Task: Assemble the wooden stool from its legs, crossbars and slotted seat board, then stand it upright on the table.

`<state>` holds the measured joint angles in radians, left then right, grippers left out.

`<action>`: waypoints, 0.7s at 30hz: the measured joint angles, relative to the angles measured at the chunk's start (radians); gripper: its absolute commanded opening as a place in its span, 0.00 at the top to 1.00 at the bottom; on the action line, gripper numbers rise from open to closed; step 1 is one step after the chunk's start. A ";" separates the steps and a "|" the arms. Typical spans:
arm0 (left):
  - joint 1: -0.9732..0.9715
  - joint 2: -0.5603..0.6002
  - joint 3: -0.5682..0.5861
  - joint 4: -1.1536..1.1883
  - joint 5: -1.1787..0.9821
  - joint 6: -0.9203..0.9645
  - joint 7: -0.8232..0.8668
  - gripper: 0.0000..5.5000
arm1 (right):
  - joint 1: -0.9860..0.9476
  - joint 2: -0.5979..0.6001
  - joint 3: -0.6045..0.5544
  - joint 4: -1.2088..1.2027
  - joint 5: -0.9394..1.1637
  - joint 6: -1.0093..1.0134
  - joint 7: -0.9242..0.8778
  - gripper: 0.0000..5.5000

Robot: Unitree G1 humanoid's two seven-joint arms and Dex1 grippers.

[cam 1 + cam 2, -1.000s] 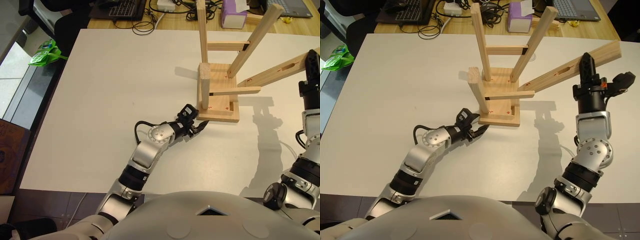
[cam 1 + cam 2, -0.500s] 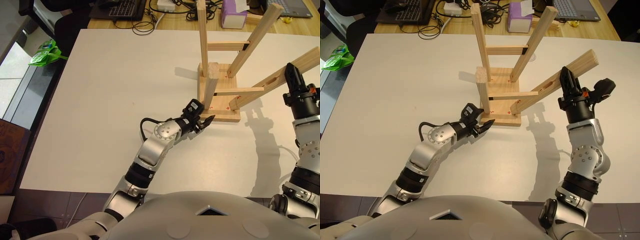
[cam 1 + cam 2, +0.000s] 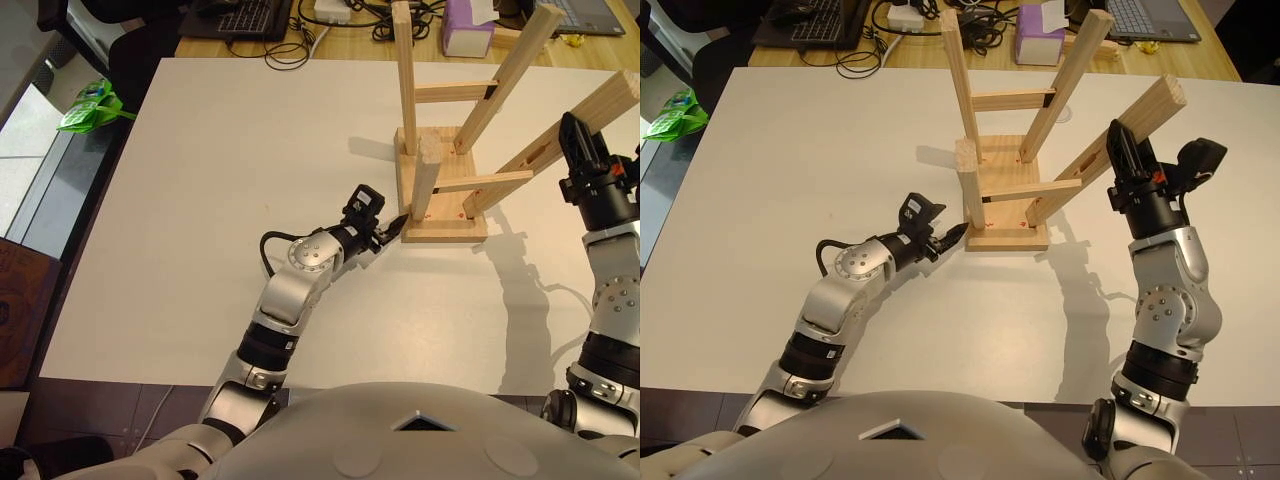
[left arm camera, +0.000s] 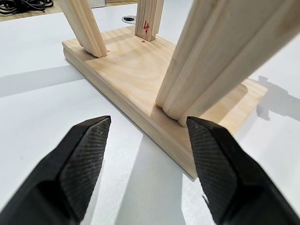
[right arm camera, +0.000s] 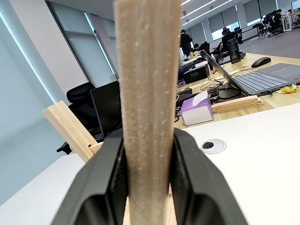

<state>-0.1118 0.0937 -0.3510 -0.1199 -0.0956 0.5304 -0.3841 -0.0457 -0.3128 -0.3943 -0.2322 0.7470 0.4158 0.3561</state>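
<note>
The wooden stool lies upside down, its seat board [image 3: 445,226] flat on the white table [image 3: 250,150]. Two far legs [image 3: 404,70] rise from it, joined by a crossbar [image 3: 452,92]. A short near leg [image 3: 424,180] carries a second crossbar [image 3: 482,182]. My right gripper [image 3: 578,150] is shut on a slanting fourth leg [image 3: 1145,112], whose lower end meets the seat's right corner; the right wrist view shows this leg [image 5: 147,84] clamped between the fingers [image 5: 112,173]. My left gripper [image 3: 392,228] is open, just off the seat's front left corner [image 4: 159,126], touching nothing.
Behind the table's far edge a desk holds a keyboard [image 3: 245,15], cables, a purple tissue box [image 3: 468,25] and a laptop. A green bag [image 3: 90,105] lies off the table's left side. Bare table spreads left of and in front of the stool.
My right gripper swung the held leg from a low slant to steeper, bringing its lower end to the seat's corner. My left gripper pushed towards the seat, then drew back slightly left.
</note>
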 measured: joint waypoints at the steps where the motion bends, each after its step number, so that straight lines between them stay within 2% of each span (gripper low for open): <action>1: 0.000 -0.001 0.001 -0.001 -0.001 0.001 0.001 0.46 | 0.000 0.000 0.000 0.000 -0.007 -0.004 0.002 0.81; 11: 0.005 -0.016 0.047 -0.009 -0.005 0.006 0.038 0.46 | 0.132 0.012 0.072 -0.121 -0.096 -0.122 0.017 0.81; 17: 0.005 -0.025 0.055 -0.010 -0.005 0.003 0.046 0.46 | 0.125 0.078 0.095 -0.038 -0.174 -0.259 -0.041 0.81; 21: 0.004 -0.025 0.059 -0.010 -0.005 -0.001 0.046 0.46 | 0.113 0.105 0.049 0.006 -0.130 -0.256 -0.067 0.81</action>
<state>-0.1076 0.0685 -0.2920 -0.1297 -0.1009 0.5293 -0.3377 0.0676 -0.2080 -0.3458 -0.2259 0.6165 0.1602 0.2895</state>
